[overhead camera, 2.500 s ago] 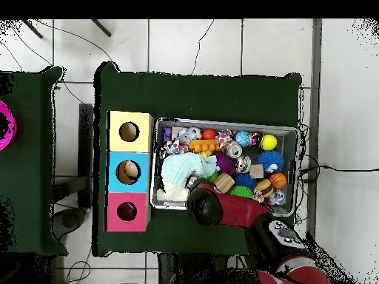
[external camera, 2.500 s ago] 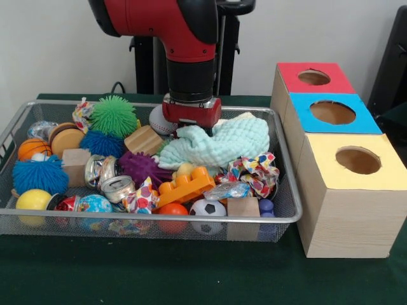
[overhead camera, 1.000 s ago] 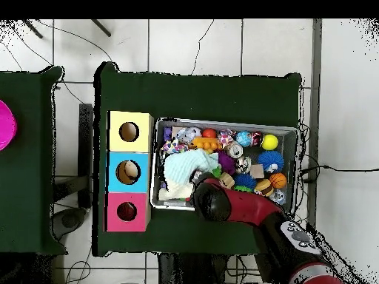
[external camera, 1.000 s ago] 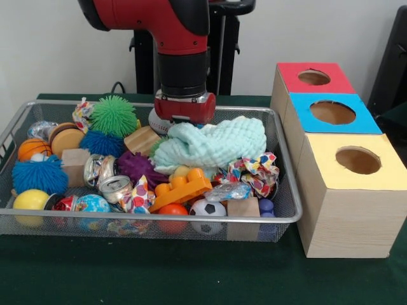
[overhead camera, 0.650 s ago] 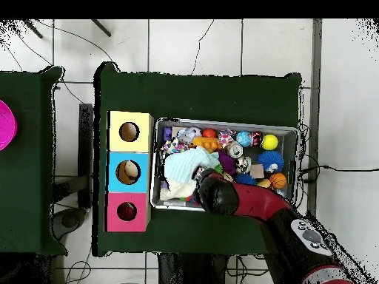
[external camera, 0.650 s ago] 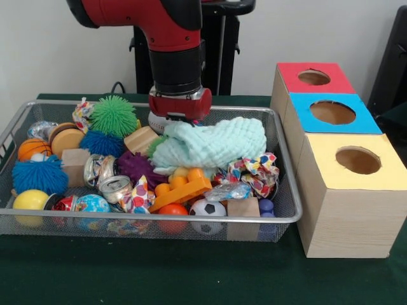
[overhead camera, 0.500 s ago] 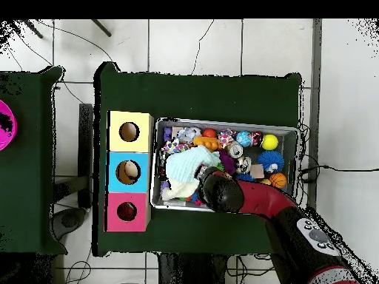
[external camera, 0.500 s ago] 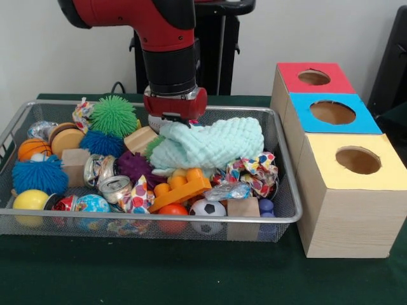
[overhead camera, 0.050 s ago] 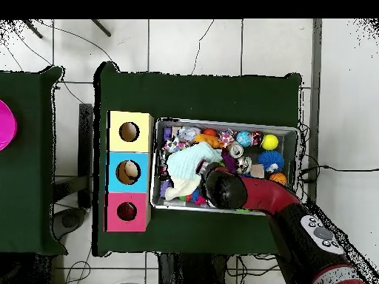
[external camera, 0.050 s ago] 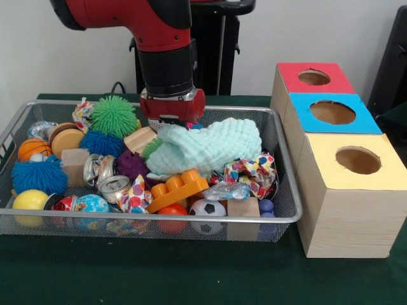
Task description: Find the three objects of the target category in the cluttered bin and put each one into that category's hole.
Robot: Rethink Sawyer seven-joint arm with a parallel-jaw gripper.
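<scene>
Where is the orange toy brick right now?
In the front view, the orange brick lies in the bin's near middle, just below the mint cloth and above the soccer ball.

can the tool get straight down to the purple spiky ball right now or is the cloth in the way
Probably not cleanly. The purple spiky ball sits low among the clutter, and the mint cloth hanging at the tool drapes over its right side. Its left part shows, so a route from that side looks freer.
</scene>
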